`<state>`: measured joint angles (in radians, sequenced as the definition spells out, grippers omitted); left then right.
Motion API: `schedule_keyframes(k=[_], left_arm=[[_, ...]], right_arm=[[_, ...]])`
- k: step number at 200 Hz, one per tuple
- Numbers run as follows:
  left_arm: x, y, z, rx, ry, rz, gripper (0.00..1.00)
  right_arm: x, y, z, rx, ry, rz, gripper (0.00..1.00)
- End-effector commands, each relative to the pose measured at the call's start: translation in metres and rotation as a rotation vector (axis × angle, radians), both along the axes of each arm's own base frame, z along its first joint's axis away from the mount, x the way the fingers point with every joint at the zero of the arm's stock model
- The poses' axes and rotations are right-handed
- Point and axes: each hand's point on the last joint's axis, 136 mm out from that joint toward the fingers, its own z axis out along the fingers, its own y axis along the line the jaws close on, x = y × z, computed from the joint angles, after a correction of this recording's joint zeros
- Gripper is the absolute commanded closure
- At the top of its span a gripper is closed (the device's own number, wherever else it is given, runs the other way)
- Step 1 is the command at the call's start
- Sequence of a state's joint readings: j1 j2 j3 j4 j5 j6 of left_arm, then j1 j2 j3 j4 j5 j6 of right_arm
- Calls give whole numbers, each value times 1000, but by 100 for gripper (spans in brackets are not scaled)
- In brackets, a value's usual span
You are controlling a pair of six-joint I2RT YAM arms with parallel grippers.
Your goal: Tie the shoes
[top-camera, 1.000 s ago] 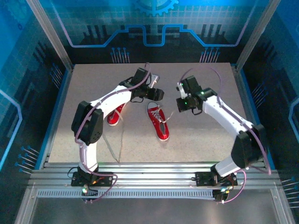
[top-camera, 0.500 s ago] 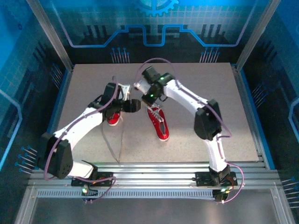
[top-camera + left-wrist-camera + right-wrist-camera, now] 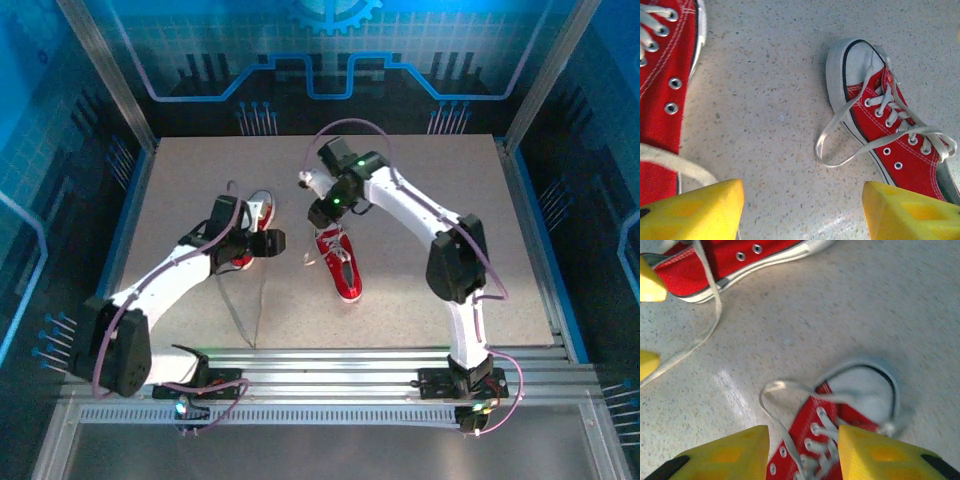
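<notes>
Two red shoes with white toe caps lie on the grey table. The right shoe (image 3: 343,268) (image 3: 890,132) (image 3: 840,432) points its toe away from me; a loose lace loop (image 3: 832,150) lies beside its toe. My right gripper (image 3: 321,212) (image 3: 802,455) hovers open just above this shoe's toe and eyelets, with the lace loop (image 3: 772,395) lying under the gap. The left shoe (image 3: 243,262) (image 3: 662,75) (image 3: 725,262) is partly hidden under my left arm. My left gripper (image 3: 272,242) (image 3: 802,210) stands open over bare table between the two shoes.
A long white lace (image 3: 236,312) trails from the left shoe toward the metal rails (image 3: 330,365) at the near edge. Blue walls and aluminium posts enclose the table (image 3: 440,290). My left gripper's yellow fingertips (image 3: 647,285) show at the right wrist view's left edge.
The right arm swung in from the right to over the right shoe's toe and its jaws opened. The left gripper drew back toward the left shoe.
</notes>
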<state>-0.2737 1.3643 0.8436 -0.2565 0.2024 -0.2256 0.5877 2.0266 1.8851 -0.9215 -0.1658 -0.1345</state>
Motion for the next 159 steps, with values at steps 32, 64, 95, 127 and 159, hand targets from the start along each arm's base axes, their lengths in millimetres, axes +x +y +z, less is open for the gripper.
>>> schedule_keyframes(k=[32, 64, 95, 127, 159], left_arm=[[40, -44, -18, 13, 60, -195, 40], [49, -76, -34, 49, 65, -303, 41], [59, -89, -47, 79, 60, -335, 44], [65, -98, -48, 76, 49, -366, 50], [68, -104, -52, 85, 46, -391, 52]], right_arm=[[-31, -43, -32, 21, 123, -116, 61], [-42, -50, -49, 23, 167, -125, 61], [-46, -52, -61, 17, 194, -124, 64], [-45, -51, -63, 21, 199, -119, 74], [-48, -50, -66, 23, 213, -113, 75]])
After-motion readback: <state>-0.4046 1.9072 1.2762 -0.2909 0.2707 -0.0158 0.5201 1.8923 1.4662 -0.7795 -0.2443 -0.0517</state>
